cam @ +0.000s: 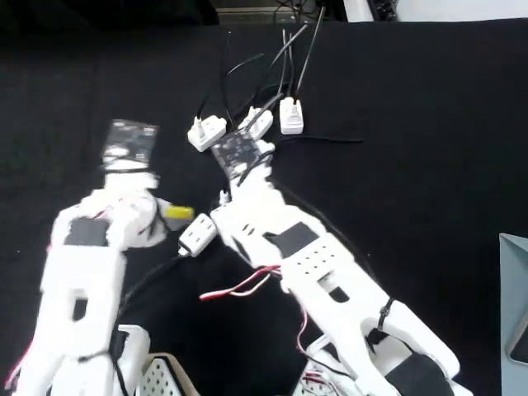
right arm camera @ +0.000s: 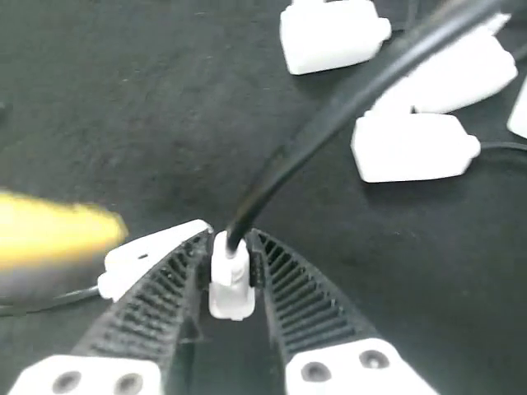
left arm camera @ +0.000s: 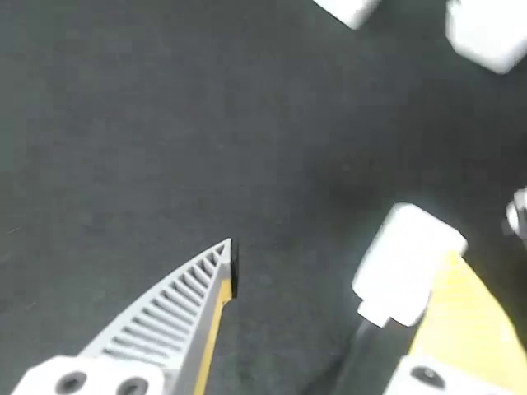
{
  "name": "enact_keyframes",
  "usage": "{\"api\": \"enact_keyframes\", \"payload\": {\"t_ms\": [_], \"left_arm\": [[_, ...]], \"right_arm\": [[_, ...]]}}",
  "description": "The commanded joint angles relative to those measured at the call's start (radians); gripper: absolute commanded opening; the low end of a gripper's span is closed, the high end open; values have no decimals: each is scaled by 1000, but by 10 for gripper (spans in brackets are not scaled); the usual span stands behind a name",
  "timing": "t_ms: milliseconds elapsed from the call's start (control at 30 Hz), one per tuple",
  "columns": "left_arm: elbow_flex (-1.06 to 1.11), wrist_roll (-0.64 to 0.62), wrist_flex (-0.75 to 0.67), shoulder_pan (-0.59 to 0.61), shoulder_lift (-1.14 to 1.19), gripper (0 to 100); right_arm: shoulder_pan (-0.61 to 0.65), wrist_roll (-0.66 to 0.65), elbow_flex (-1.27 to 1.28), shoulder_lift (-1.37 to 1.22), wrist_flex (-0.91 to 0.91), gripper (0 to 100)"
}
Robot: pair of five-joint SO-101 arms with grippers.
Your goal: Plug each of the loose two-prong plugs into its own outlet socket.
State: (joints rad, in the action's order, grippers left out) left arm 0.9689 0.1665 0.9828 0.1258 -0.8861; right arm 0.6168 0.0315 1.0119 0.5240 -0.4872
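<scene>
1 plug (right arm camera: 229, 284) clamped in R pincer (right arm camera: 229, 239) | L pincer (left arm camera: 338, 257) wide open, white block (left arm camera: 408, 263) just beside it

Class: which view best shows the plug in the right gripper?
The right wrist view: the white plug sits clamped in the right gripper. In the high view the plug shows only small at the right arm's edge; the left wrist view faces another white block.
</scene>
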Motion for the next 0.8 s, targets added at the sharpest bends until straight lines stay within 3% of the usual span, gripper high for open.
{"api": "enact_keyframes", "payload": {"t_ms": [0, 100, 333, 767], "left_arm": [[19, -25, 41, 107, -164, 366], [87, -25, 43, 160, -218, 365], [226, -26, -57, 174, -224, 364], [275, -26, -64, 174, -233, 364]], "right_arm": [[52, -3, -7, -8, 26, 12], [89, -3, 18, -8, 55, 12], [121, -58, 179, -10, 330, 11], [87, -80, 194, -13, 402, 11]]}}
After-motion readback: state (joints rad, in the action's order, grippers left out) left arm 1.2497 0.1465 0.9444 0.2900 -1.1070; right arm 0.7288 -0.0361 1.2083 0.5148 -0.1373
